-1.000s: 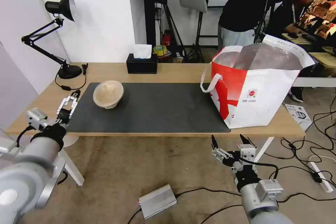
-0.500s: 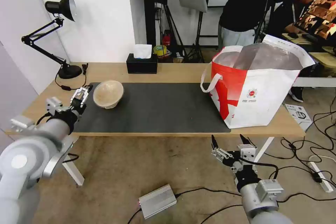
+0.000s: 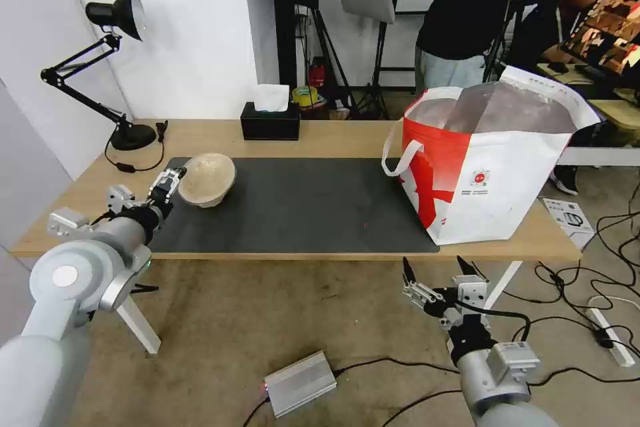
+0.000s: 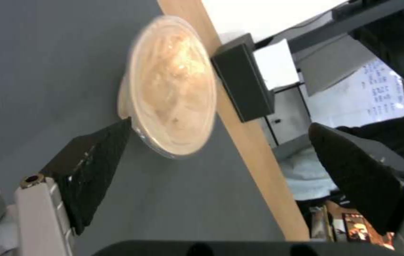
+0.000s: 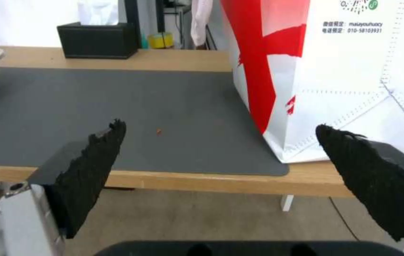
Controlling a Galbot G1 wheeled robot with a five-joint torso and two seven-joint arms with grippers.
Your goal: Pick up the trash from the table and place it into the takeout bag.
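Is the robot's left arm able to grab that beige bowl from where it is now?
Probably yes. The left gripper is open and right beside the beige bowl on the mat, one finger already at its rim. Nothing lies between them. The right gripper waits low in front of the table.

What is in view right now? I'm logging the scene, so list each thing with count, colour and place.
paper-pulp bowl: one, beige, left end of the mat
mat: one, dark grey, along the table
table: one, light wood
takeout bag: one, red and white, foil-lined, open, right end of the table
tissue box: one, black, back edge
desk lamp: one, black, back left corner
metal box: one, silver, on the floor
left hand: open, beside the bowl's rim
right hand: open, below the table's front edge
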